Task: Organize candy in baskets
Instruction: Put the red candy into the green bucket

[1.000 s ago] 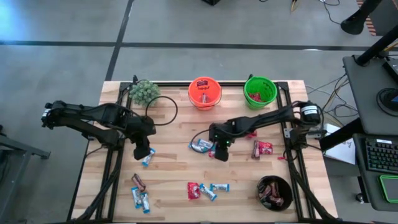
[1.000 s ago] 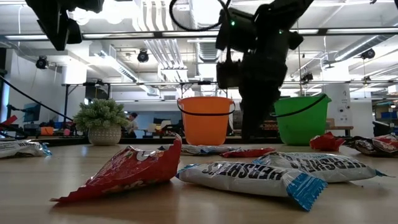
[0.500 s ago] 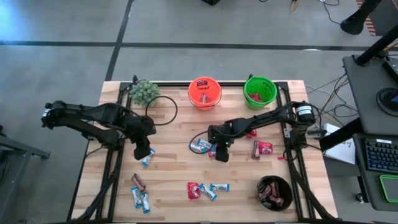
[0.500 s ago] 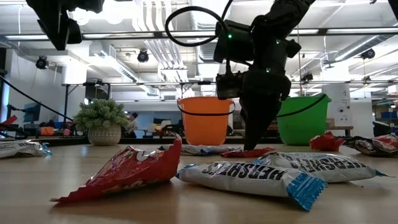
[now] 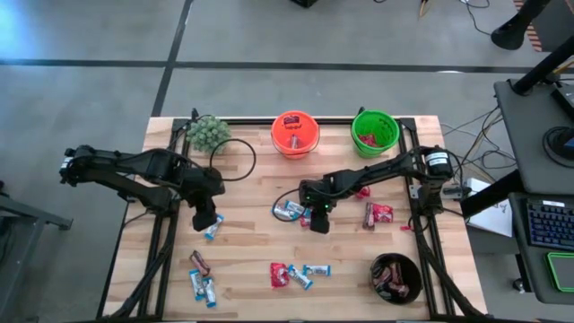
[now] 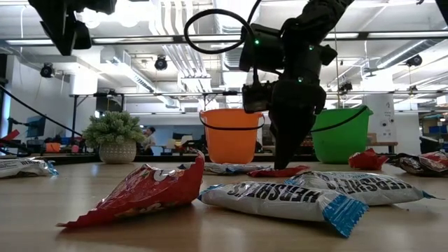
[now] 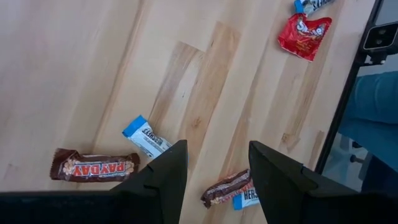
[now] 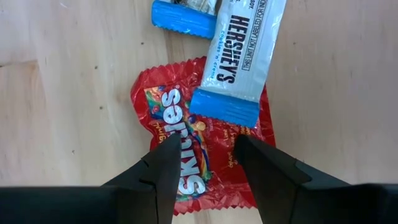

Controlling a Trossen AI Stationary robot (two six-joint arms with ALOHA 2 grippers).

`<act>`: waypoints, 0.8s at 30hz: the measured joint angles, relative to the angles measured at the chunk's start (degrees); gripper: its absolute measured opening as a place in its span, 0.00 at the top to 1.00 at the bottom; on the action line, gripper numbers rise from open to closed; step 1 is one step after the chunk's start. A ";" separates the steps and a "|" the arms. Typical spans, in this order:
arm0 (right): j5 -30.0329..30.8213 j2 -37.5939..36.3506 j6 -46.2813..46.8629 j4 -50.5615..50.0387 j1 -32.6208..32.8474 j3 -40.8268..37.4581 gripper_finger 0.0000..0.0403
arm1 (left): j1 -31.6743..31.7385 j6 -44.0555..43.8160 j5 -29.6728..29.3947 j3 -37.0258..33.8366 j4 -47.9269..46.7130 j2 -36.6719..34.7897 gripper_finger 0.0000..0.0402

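Right gripper (image 5: pixel 319 222), mid-frame in the high view, stands tip-down over a red Skittles packet (image 8: pixel 186 149) on the wooden table (image 5: pixel 251 179). Its fingers are spread, empty, straddling the packet's near end, and a blue-and-white Hershey's bar (image 8: pixel 239 56) overlaps the far end. Left gripper (image 5: pixel 205 221) waits at centre-left, fingers parted, with nothing between them. The right arm looks far nearer.
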 joint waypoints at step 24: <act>-0.39 0.65 5.21 -7.12 -0.22 5.17 0.47 | -0.02 0.44 2.05 0.00 -0.02 0.00 0.62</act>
